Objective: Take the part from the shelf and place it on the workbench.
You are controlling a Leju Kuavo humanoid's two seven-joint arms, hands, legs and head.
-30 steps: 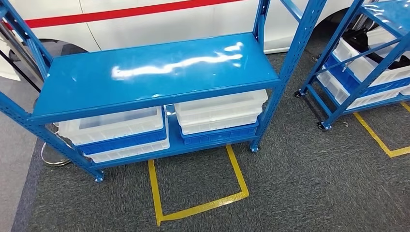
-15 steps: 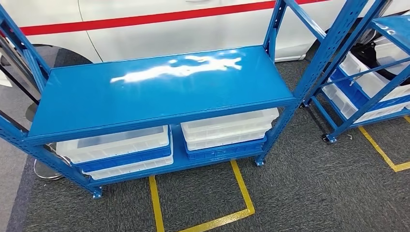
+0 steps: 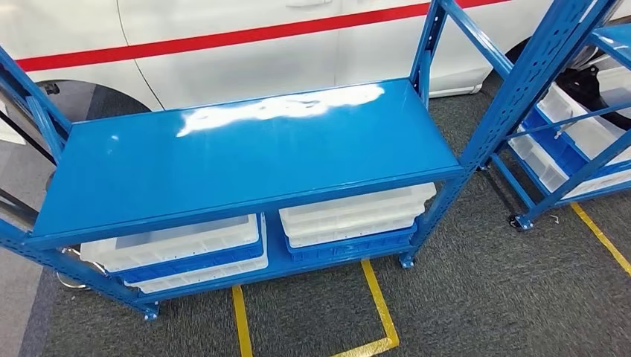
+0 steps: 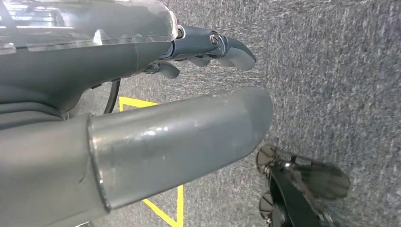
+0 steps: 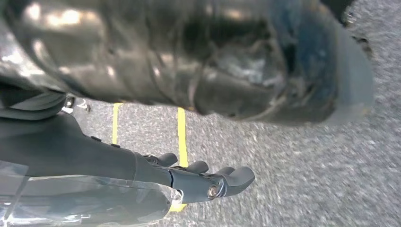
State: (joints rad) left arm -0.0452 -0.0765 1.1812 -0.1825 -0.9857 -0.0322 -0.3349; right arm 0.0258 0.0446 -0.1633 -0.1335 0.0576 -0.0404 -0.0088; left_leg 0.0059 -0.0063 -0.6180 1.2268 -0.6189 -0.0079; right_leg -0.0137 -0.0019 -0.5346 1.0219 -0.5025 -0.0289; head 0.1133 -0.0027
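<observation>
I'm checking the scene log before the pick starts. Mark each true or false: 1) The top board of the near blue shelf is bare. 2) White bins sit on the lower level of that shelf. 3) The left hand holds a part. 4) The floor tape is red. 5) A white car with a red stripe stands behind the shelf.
1) True: the top board of the blue shelf carries nothing, just glare.
2) True: white bins lie stacked on the lower level.
3) False: the left hand hangs over the carpet, its fingers apart and holding nothing.
4) False: the floor tape is yellow.
5) True: the white car with a red stripe stands behind.
</observation>
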